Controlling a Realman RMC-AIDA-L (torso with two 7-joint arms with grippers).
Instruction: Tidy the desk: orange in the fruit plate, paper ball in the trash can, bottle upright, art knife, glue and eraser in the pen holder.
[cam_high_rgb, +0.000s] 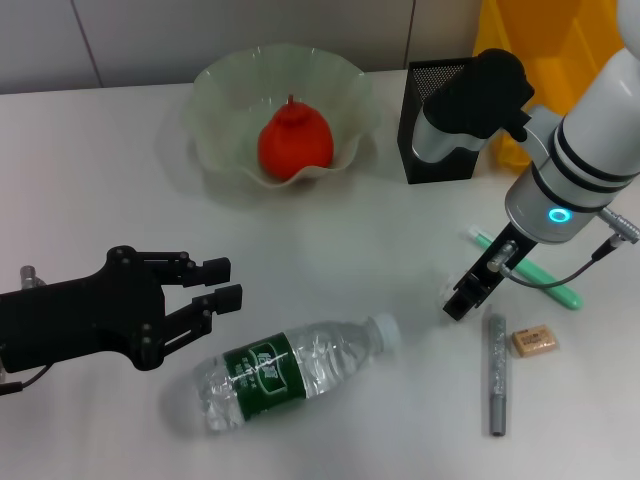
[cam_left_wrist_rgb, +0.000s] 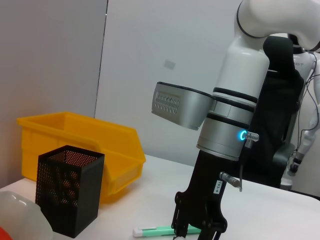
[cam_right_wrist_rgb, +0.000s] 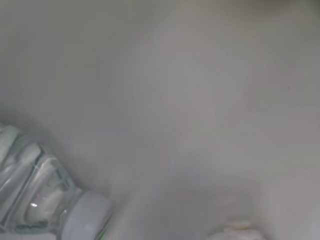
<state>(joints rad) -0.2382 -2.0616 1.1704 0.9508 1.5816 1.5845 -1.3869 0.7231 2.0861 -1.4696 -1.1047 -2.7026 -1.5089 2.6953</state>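
Note:
The orange (cam_high_rgb: 295, 145) lies in the pale-green fruit plate (cam_high_rgb: 225, 85) at the back. The bottle (cam_high_rgb: 290, 375) lies on its side at the front, cap toward the right; its cap end shows in the right wrist view (cam_right_wrist_rgb: 47, 205). My left gripper (cam_high_rgb: 215, 285) is open and empty, just left of and above the bottle. My right gripper (cam_high_rgb: 463, 300) is down at the table right of the cap. A whitish wrinkly edge, perhaps the paper ball (cam_right_wrist_rgb: 235, 231), shows in the right wrist view; in the head view the paper ball is hidden. The green art knife (cam_high_rgb: 530, 272), grey glue stick (cam_high_rgb: 496, 372) and eraser (cam_high_rgb: 535, 342) lie by the right gripper.
The black mesh pen holder (cam_high_rgb: 437, 135) stands at the back right, also in the left wrist view (cam_left_wrist_rgb: 70, 195). The yellow trash can (cam_high_rgb: 560, 60) is behind it, on the table. The right arm's wrist camera hangs over the pen holder.

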